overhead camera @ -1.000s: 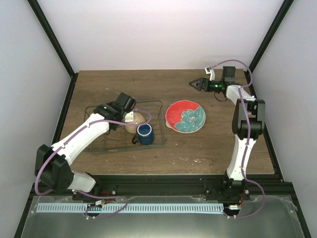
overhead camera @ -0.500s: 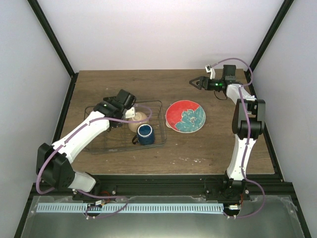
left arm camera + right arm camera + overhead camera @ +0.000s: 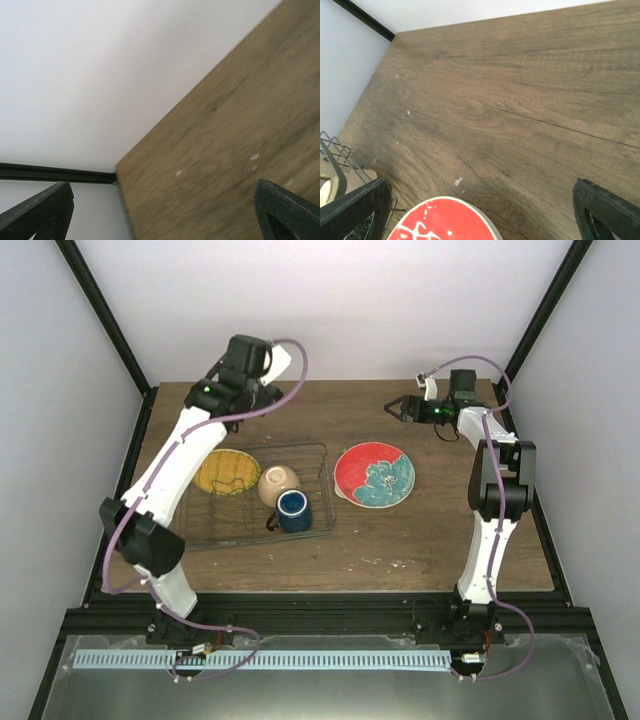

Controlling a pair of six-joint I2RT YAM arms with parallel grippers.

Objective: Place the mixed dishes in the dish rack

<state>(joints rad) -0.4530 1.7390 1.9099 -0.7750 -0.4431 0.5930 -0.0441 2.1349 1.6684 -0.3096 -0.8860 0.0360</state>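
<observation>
The dish rack (image 3: pixel 318 490), a dark wire basket, sits left of centre on the table. Inside it lie a yellow-orange plate (image 3: pixel 225 472), a cream bowl (image 3: pixel 278 483) on its side and a dark blue mug (image 3: pixel 292 510). To the right of the rack, a red plate with a teal flower (image 3: pixel 374 476) lies flat on the wood. My left gripper (image 3: pixel 243 390) is raised over the table's back left, open and empty (image 3: pixel 165 215). At the back right my right gripper (image 3: pixel 395 408) hangs open and empty (image 3: pixel 480 215), beyond the red plate's rim (image 3: pixel 445 222).
The wooden table (image 3: pixel 440 530) is closed in by white walls and black corner posts (image 3: pixel 105 315). The rack's wire corner (image 3: pixel 335 155) shows at the left edge of the right wrist view. The left wrist view shows the table's back left corner (image 3: pixel 117 172).
My left gripper opened, let go of the yellow-orange plate in the rack and rose toward the back wall, uncovering it. The right arm barely moved.
</observation>
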